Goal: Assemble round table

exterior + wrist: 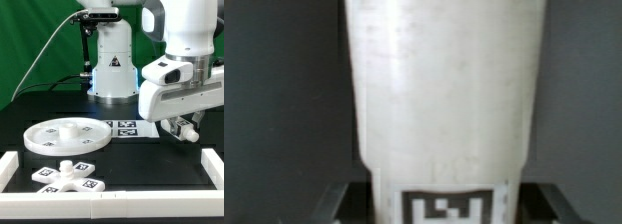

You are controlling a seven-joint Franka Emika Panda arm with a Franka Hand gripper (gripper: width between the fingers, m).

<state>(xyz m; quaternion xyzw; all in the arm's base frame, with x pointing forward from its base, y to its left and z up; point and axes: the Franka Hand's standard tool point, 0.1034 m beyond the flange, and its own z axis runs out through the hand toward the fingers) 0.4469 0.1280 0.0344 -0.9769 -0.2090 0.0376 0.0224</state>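
Black tabletop point(150, 160) fills my exterior view, and a white border rail point(140, 203) runs along its near edge and up both sides, cut off at the frame.

Just inside the rail, toward the exterior view's left, lies one cross base point(68, 177). I count four arms on it, each with square tags too small for me to read. Close behind it, apart from it, one round disc point(68, 134) lies flat with its rim up and a small hub at the centre.

Farther back, near the middle, is the one marker board point(126, 127). Its left end is partly hidden by the round disc, so I cannot count its tags.

On the exterior view's right, the one claw point(183, 129) hangs low over the tabletop under the bulky white wrist. From this side I can make out the white leg it carries.

The wrist view shows it closer. One leg point(438, 100) fills the picture, its far end cut off by the frame. Its narrower tagged end sits between the two dark jaws, which are closed against its sides.

Behind everything, the backdrop point(30, 40) is dark green.
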